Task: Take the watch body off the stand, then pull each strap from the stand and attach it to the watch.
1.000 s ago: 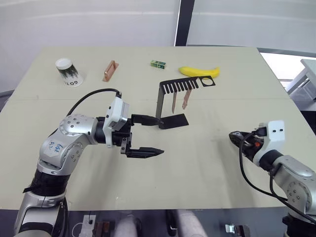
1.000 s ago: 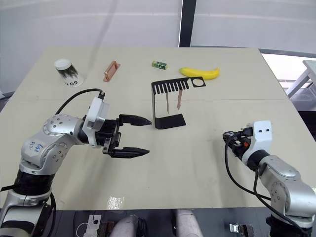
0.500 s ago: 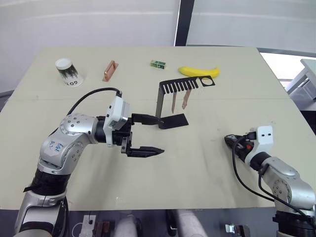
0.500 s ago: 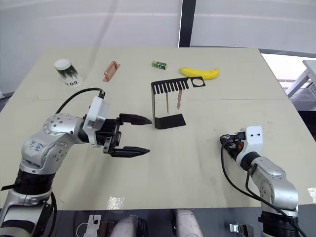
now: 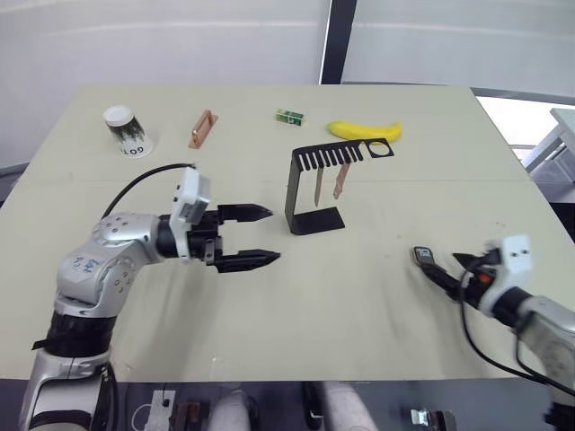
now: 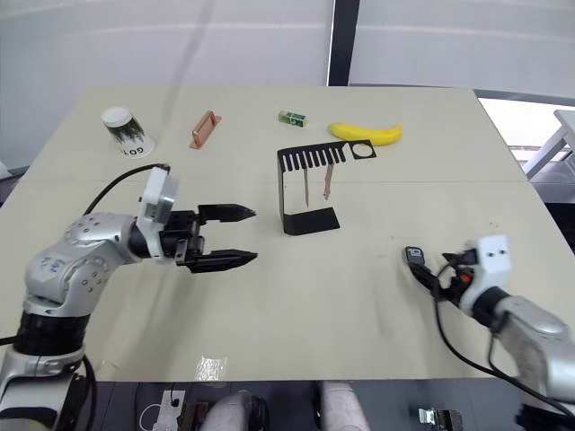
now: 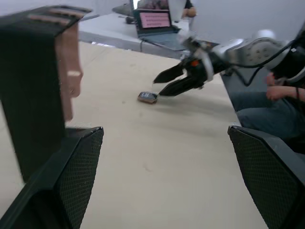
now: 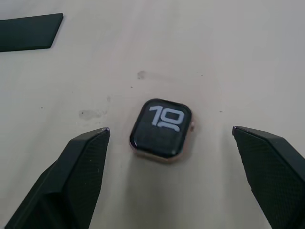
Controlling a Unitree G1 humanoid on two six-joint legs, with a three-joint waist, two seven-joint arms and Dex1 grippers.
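Note:
The watch body (image 8: pixel 162 130), a black screen in a rose-gold rim, lies flat on the table at the right (image 5: pixel 420 255). My right gripper (image 8: pixel 170 130) is open, its fingertips just short of the watch and neither touching it. The black stand (image 5: pixel 314 189) rises at mid-table with two pink straps (image 5: pixel 317 187) (image 5: pixel 338 182) hanging from its comb-toothed arm. My left gripper (image 5: pixel 271 235) is open, a short way left of the stand's base, with nothing in it. In the left wrist view, the stand (image 7: pixel 33 86) and a strap (image 7: pixel 66 71) are close by.
Along the far edge lie a banana (image 5: pixel 364 131), a small green block (image 5: pixel 287 115), a copper bar (image 5: pixel 200 128) and a paper cup (image 5: pixel 124 132). Beyond the table's right side, the left wrist view shows a laptop (image 7: pixel 153 21) and a seated person (image 7: pixel 281 88).
My right gripper has opened and drawn back to the right, and the watch body now lies on the table. My left gripper has pulled back leftward from the stand's base.

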